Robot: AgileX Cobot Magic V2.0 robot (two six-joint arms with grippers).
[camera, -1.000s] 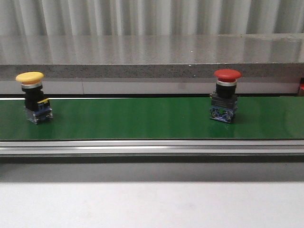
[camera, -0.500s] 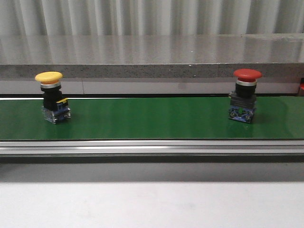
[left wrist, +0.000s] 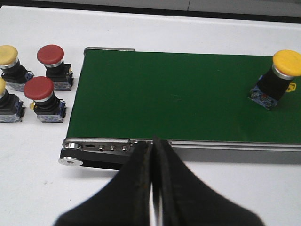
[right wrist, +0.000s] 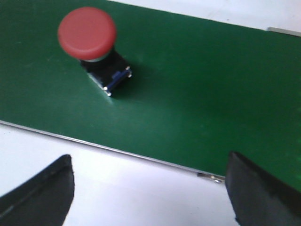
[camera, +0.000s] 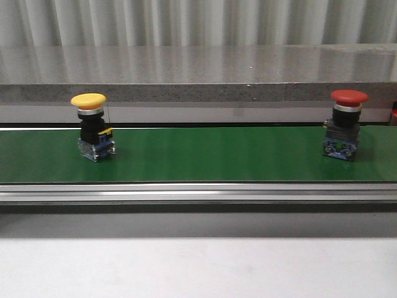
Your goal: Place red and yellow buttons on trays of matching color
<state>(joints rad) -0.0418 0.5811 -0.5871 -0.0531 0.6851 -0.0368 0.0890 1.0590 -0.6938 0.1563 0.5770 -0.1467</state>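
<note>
A yellow button (camera: 92, 126) stands upright on the green belt (camera: 211, 155) at the left, also in the left wrist view (left wrist: 277, 80). A red button (camera: 344, 124) rides the belt at the far right and shows in the right wrist view (right wrist: 91, 44). My left gripper (left wrist: 153, 181) is shut with nothing in it, over the white table just short of the belt's near rail. My right gripper (right wrist: 150, 188) is open and empty, over the table in front of the belt, the red button beyond it. No trays are in view.
Beside the belt's left end, on the white table, stand two spare red buttons (left wrist: 43, 96) and two yellow ones (left wrist: 10, 61). A metal rail (camera: 198, 192) runs along the belt's front edge. A grey stone ledge (camera: 198, 71) lies behind the belt.
Both buttons have travelled to the right along the belt, each by a similar distance. The red one is now close to the right edge of the front view.
</note>
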